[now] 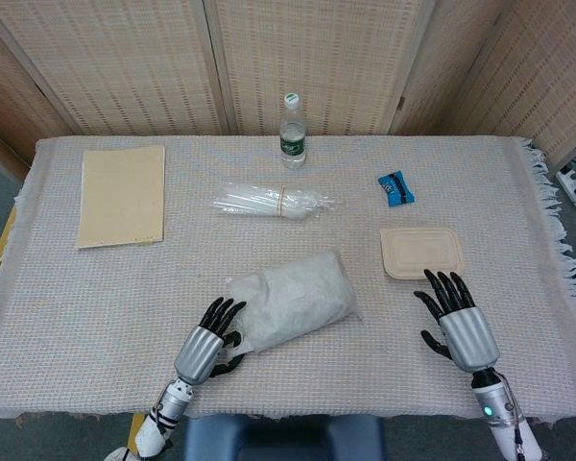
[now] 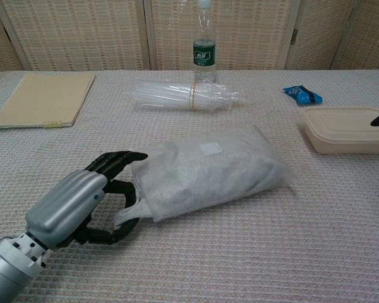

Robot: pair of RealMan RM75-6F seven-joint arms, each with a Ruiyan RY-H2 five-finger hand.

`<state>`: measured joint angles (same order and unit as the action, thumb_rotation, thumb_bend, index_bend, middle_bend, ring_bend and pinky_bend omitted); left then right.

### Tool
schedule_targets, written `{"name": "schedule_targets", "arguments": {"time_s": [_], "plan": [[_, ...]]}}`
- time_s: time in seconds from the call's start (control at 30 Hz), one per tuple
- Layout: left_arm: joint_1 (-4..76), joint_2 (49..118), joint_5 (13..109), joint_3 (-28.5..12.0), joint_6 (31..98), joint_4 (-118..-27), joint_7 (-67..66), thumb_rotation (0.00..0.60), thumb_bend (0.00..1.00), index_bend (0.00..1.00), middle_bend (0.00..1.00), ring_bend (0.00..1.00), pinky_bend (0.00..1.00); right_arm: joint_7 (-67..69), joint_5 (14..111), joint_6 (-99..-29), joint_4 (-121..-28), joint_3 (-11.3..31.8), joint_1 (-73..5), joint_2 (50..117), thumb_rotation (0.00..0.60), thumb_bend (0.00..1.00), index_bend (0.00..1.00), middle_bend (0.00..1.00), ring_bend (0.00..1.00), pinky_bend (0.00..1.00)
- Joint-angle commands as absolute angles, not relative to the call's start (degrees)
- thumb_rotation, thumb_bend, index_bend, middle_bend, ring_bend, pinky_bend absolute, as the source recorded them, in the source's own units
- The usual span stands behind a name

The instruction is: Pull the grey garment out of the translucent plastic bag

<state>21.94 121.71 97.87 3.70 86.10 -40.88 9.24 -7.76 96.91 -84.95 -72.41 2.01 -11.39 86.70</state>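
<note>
Nearest the robot, the left hand (image 2: 76, 205) lies low on the woven pale tablecloth (image 1: 96, 298), its dark fingers (image 2: 114, 162) stretched along the open left end of the translucent plastic bag (image 2: 208, 170) and its thumb curled under a loose flap of that bag; whether the flap is truly pinched cannot be told from either view. The grey garment (image 2: 218, 173) is wholly inside the bag, which lies just right of this hand. Off to the right, well apart from the bag, the right hand (image 1: 458, 322) hovers with fingers spread and nothing in it (the chest view catches only two dark fingertips at its right edge). Just beyond the right hand's fingertips sits a beige lidded food container (image 1: 421, 253), and further back a small blue snack packet (image 1: 396, 188). Beyond the bag lies a clear bundle of plastic straws in a sleeve (image 1: 269, 201), then an upright green-labelled water bottle (image 1: 291, 133). Far left of the left hand rests a tan paper folder (image 1: 122, 195).
</note>
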Motion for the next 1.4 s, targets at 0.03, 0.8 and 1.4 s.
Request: {"name": "schedule_targets", "arguments": {"time_s": [0.03,0.8,1.4], "plan": [[22.02,121.41,97.86,3.71,86.03,-41.19,9.18,0.599,0.63,0.75,0.13,0.0,0.01,-7.45,98.75,-85.78,-66.04,2.78,-13.84,93.85,0.6,0.21,0.28,0.0,0.0,0.0],[23.04,119.14,97.11,2.53,85.82,-42.67,9.61,0.6,0.63,0.75,0.13,0.0,0.01,2.48,97.0,-91.07,-38.74,3.76,-17.18,118.52,0.6,0.21,0.35,0.0,0.0,0.0],[23.38,118.37,96.81,2.2,85.74,-43.28,10.14,0.6,0.63,0.75,0.13,0.0,0.01,7.75,94.1,-91.2,-28.18,4.93,-19.89,125.48,0.6,0.24,0.45,0.04,0.0,0.0]]}}
